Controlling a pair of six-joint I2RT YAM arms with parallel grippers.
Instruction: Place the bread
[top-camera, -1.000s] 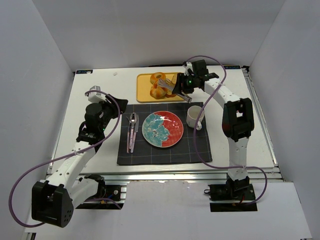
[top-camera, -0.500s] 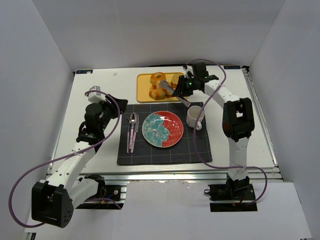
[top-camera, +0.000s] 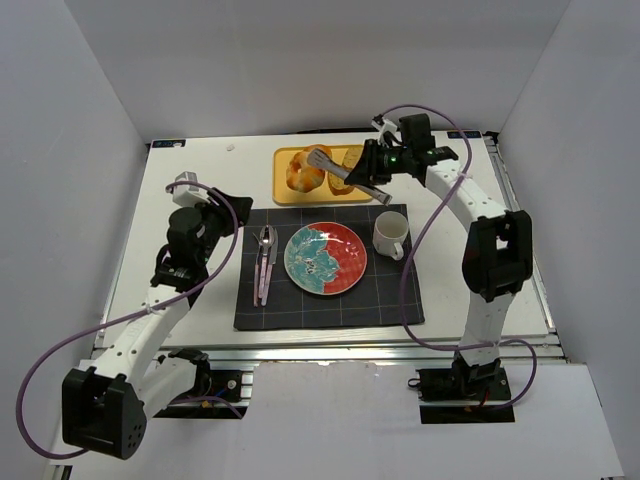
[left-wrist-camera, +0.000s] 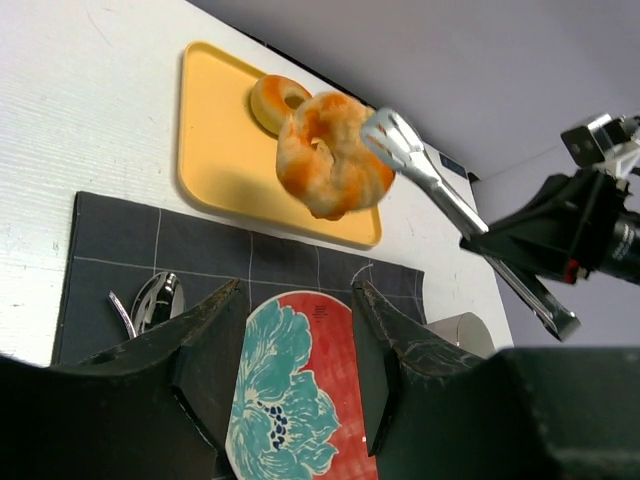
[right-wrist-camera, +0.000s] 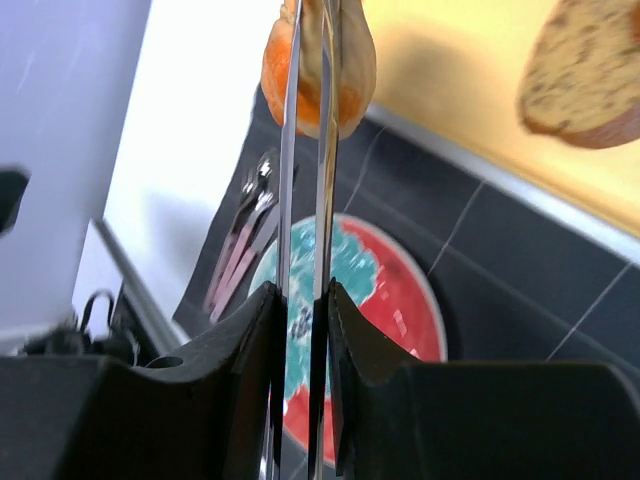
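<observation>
A white table (top-camera: 200, 165) is boxed in on three sides by plain, matte, pale grey-white panels. A left wall (top-camera: 60, 150), a back wall (top-camera: 300, 60) and a right wall (top-camera: 590, 130) meet the tabletop at its left, far and right edges. An aluminium rail (top-camera: 330, 354) runs along the table's near edge, with a white board (top-camera: 330, 430) below it. The light is even and soft, and shadows are faint.

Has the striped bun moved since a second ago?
Yes. The striped bun, gripped in the tongs, has lifted off the yellow tray and shifted toward the tray's left edge in the top view.
</observation>
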